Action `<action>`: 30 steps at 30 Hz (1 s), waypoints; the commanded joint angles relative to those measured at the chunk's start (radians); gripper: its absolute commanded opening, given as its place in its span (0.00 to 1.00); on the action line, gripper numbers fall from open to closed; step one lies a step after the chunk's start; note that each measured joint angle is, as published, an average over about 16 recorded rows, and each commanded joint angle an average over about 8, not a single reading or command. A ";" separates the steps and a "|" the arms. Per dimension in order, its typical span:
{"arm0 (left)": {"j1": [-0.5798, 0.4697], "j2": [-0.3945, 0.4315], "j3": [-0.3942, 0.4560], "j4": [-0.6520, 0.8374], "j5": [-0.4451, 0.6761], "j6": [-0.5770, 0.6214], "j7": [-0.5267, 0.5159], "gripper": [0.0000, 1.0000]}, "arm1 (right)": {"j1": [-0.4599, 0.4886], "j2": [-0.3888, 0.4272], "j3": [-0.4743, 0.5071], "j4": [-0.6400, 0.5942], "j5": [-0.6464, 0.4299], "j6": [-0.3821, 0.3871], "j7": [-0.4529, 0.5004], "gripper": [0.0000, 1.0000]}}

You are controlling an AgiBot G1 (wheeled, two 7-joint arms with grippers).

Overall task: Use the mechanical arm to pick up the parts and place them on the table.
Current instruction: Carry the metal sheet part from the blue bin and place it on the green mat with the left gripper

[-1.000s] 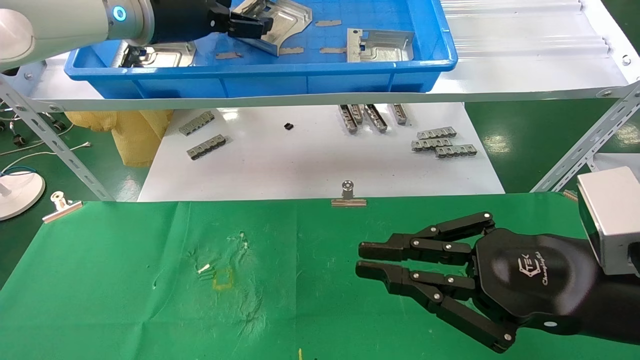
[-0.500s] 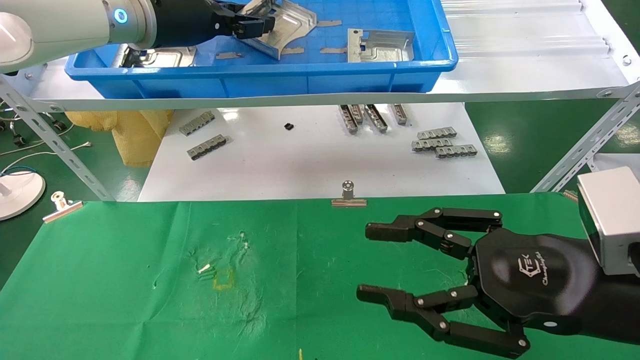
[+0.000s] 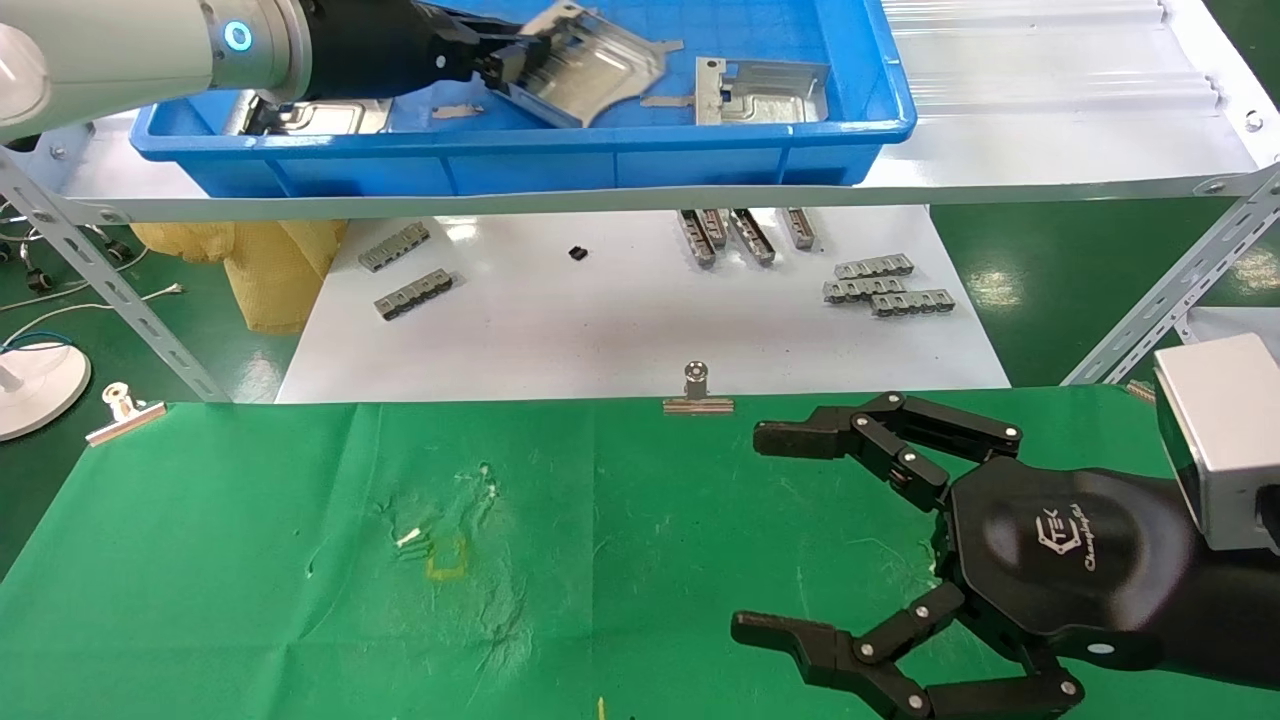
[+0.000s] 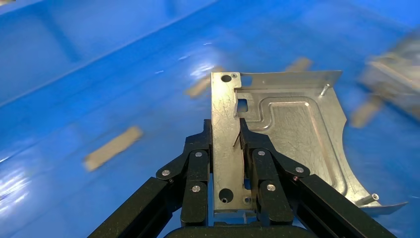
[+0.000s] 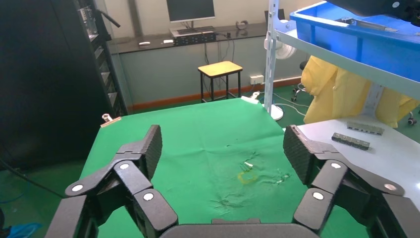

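Observation:
My left gripper (image 3: 508,62) is shut on the perforated flange of a silver stamped part (image 3: 592,70) and holds it tilted above the floor of the blue tray (image 3: 560,155). In the left wrist view the gripper (image 4: 225,130) pinches the part (image 4: 292,124) between both finger pads. Two more parts lie in the tray, one at the right (image 3: 760,92) and one at the left (image 3: 320,112) half hidden by the arm. My right gripper (image 3: 765,535) is open and empty well above the green table (image 3: 250,560); its wrist view (image 5: 220,144) looks at the faint yellow square mark (image 5: 246,177).
The tray stands on a white shelf (image 3: 1050,130) on slotted metal legs (image 3: 1160,300). Below it a glossy white board (image 3: 620,330) holds grey ridged bars (image 3: 885,285). Binder clips (image 3: 697,390) pin the cloth's far edge. Small grey strips (image 3: 660,99) lie in the tray.
My left gripper has closed on the part and moved it a little to the right inside the tray. My right gripper's fingers have spread from nearly shut to wide open.

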 commanded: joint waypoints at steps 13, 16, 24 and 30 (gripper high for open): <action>0.003 -0.104 -0.101 -0.050 -0.165 0.333 0.288 0.00 | 0.000 0.000 0.000 0.000 0.000 0.000 0.000 1.00; 0.003 -0.121 -0.110 -0.042 -0.182 0.405 0.341 0.00 | 0.000 0.000 0.000 0.000 0.000 0.000 0.000 1.00; -0.007 -0.167 -0.124 -0.016 -0.205 0.531 0.452 0.00 | 0.000 0.000 0.000 0.000 0.000 0.000 0.000 1.00; -0.003 -0.214 -0.116 -0.038 -0.213 0.686 0.505 0.00 | 0.000 0.000 0.000 0.000 0.000 0.000 0.000 1.00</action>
